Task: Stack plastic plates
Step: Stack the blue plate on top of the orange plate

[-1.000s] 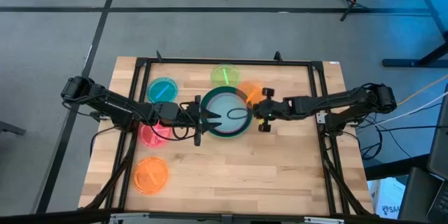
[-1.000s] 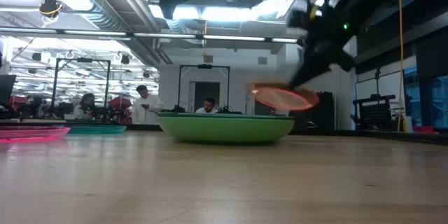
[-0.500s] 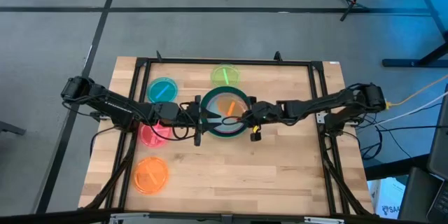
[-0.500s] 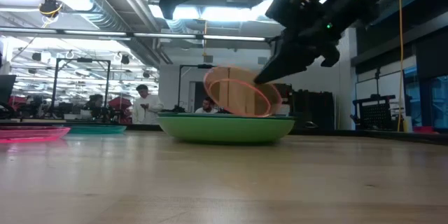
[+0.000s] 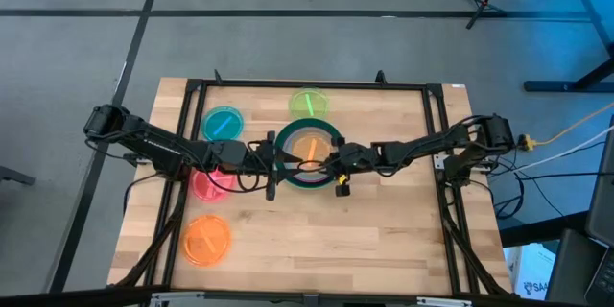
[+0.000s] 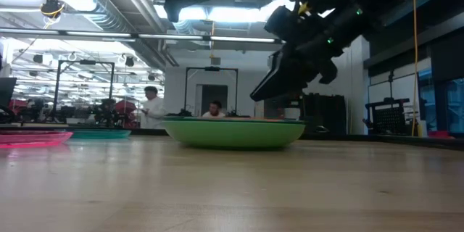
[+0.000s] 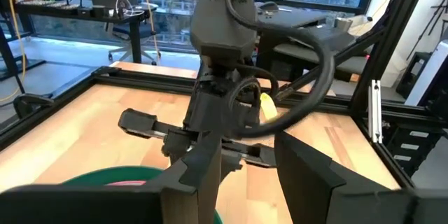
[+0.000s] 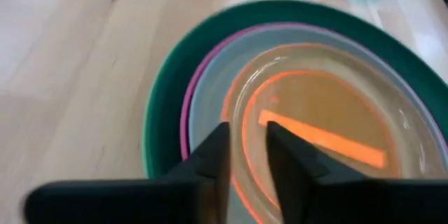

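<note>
Right hand [image 5: 324, 161] releases rim of orange plate [image 8: 322, 137] lying in stacked plates [image 5: 285, 140]; left hand [image 5: 278, 160] high above stack edge, grip cannot be told.

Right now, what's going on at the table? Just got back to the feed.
The right gripper is over the stack of large plates mid-table, its fingers opening at the rim of a small orange plate that lies on top. The left gripper is held high above the stack's opposite edge. Small blue, lime, red and a second orange plate are not yet stacked.
</note>
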